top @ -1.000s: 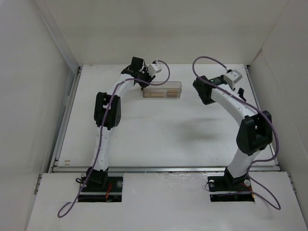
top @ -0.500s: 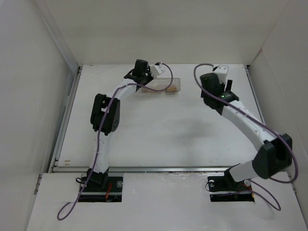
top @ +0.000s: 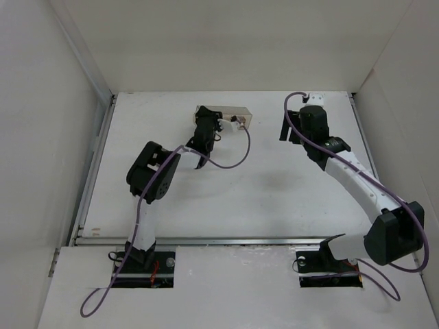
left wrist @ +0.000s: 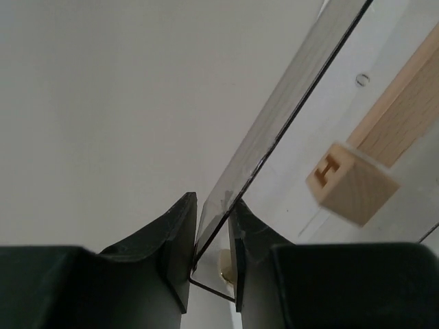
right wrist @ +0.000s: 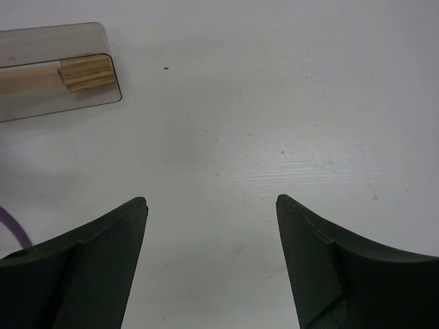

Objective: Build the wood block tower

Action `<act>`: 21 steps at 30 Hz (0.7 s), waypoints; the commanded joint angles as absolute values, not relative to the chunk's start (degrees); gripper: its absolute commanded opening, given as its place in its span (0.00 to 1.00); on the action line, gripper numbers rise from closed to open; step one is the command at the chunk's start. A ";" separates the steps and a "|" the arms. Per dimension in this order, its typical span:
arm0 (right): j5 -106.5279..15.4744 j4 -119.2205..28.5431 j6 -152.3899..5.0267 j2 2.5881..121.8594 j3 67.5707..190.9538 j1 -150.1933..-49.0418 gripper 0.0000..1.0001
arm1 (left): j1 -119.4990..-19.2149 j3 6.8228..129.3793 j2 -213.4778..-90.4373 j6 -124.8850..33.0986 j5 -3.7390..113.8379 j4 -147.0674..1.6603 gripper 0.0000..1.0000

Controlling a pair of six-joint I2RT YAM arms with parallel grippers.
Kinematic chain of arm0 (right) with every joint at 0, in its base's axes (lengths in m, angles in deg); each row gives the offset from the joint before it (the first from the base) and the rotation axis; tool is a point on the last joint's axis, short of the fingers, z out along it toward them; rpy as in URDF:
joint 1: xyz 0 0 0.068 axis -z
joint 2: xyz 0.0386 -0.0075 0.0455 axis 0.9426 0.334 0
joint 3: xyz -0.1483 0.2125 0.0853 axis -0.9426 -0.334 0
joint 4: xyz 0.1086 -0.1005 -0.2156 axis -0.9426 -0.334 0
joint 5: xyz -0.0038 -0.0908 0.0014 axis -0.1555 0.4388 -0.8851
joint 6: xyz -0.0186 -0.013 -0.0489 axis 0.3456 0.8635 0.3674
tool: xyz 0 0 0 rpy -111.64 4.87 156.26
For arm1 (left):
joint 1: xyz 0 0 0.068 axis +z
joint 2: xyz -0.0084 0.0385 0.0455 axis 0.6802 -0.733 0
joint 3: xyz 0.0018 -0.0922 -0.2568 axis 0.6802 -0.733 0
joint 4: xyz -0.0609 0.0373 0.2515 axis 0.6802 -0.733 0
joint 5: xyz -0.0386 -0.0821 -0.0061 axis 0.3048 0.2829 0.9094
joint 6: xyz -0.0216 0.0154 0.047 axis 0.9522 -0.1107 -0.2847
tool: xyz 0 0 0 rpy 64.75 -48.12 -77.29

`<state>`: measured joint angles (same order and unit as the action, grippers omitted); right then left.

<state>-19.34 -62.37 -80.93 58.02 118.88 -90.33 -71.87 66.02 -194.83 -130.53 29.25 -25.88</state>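
In the top view, the left gripper [top: 205, 125] is at the far part of the table [top: 274, 185], at the left end of the clear plastic box [top: 226, 114]. The right gripper [top: 287, 131] hangs over the table to the right of the box, apart from it. From here the wood blocks cannot be made out. In the left wrist view, the left gripper [left wrist: 211, 207] is clamped on the thin wall of the clear plastic box [left wrist: 288, 116], with one finger on each side of the wall. The wood blocks [left wrist: 353, 184] lie inside the box, behind this wall: one shows its square end with a mark like the letter H, and a longer one lies just beside it. In the right wrist view, the right gripper [right wrist: 211, 200] has its fingers spread wide and nothing is between them, only the bare table [right wrist: 274, 103]. The end of the clear plastic box [right wrist: 41, 38] is at the upper left, well apart from the fingers, and the wood blocks [right wrist: 86, 72] lie inside it as a flat bundle, not as a tower.
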 commanded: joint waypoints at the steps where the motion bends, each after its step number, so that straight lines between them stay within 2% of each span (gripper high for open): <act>1: -23.11 -58.28 -83.21 55.94 117.71 -89.91 0.82 | -73.27 60.03 -197.38 -145.17 23.76 13.68 0.00; 6: -25.31 -58.28 -84.45 55.94 116.38 -89.39 0.82 | -75.90 55.09 -211.01 -157.40 25.25 43.79 0.00; 10: -26.36 -58.80 -84.45 55.23 115.85 -89.39 0.82 | -77.13 52.10 -208.75 -154.08 20.96 43.85 0.00; 13: -27.51 -58.81 -83.92 54.01 115.85 -89.39 0.82 | -77.66 49.99 -204.37 -148.54 19.55 41.57 0.00; 17: -27.51 -58.81 -83.92 54.00 115.85 -89.39 0.83 | -77.66 48.75 -195.75 -138.18 16.92 29.11 0.00; 20: -28.12 -58.81 -83.40 54.00 115.85 -89.39 0.83 | -77.66 49.89 -190.04 -128.80 15.68 14.27 0.00; 21: -28.13 -58.81 -83.39 54.00 115.85 -89.39 0.83 | -77.66 50.51 -188.71 -126.32 15.68 4.31 0.00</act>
<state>-26.86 -61.80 -83.58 55.34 116.39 -89.67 -77.69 48.51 -197.54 -139.38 18.41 -2.06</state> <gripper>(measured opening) 0.825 0.010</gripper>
